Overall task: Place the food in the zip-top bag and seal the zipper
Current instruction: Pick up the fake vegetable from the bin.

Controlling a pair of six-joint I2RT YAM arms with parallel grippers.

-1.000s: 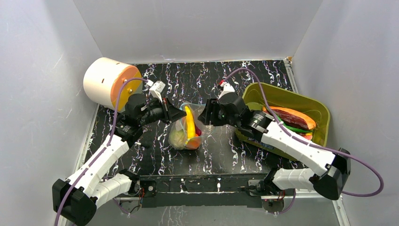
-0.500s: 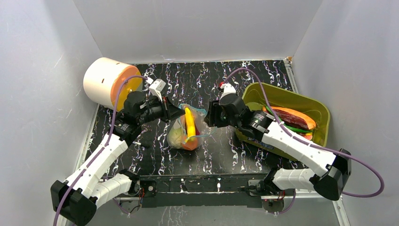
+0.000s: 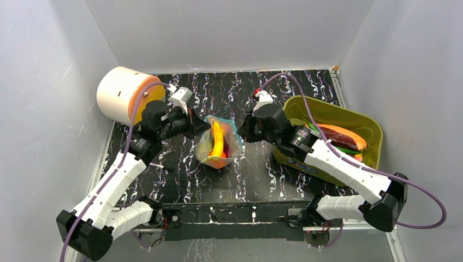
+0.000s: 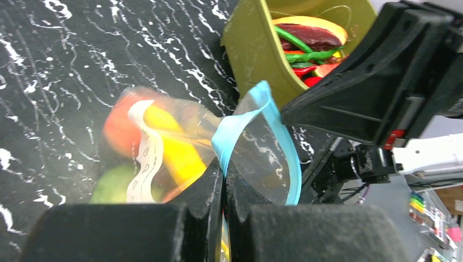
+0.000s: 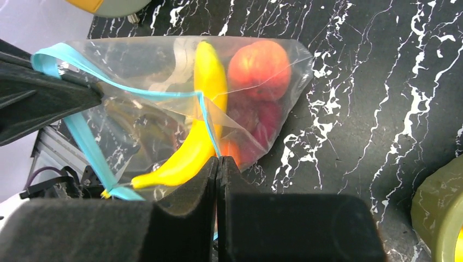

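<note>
The zip-top bag (image 3: pixel 218 146) sits in the middle of the black marbled table (image 3: pixel 218 87), held between the two arms with its mouth turned upward. The left gripper (image 3: pixel 205 126) has its fingers pressed together on the left side of the zipper (image 4: pixel 240 123), the light blue strip running down into the closed jaws in the left wrist view. The right gripper (image 3: pixel 241 133) is likewise pinched shut on the opposite side of the strip. Between the two grips the strip bows apart, so the mouth gapes unsealed. Inside the clear plastic lie a yellow banana (image 5: pixel 205 98), a round red-orange fruit (image 5: pixel 259 63) beside it, and a blurred green piece (image 4: pixel 112 188). Whether the bottom of the bag rests on the table cannot be told. An olive-green bin (image 3: pixel 306 109) stands to the right with more toy food (image 3: pixel 338 139) in it, and a cream cylinder (image 3: pixel 121 91) lies at the far left.
</note>
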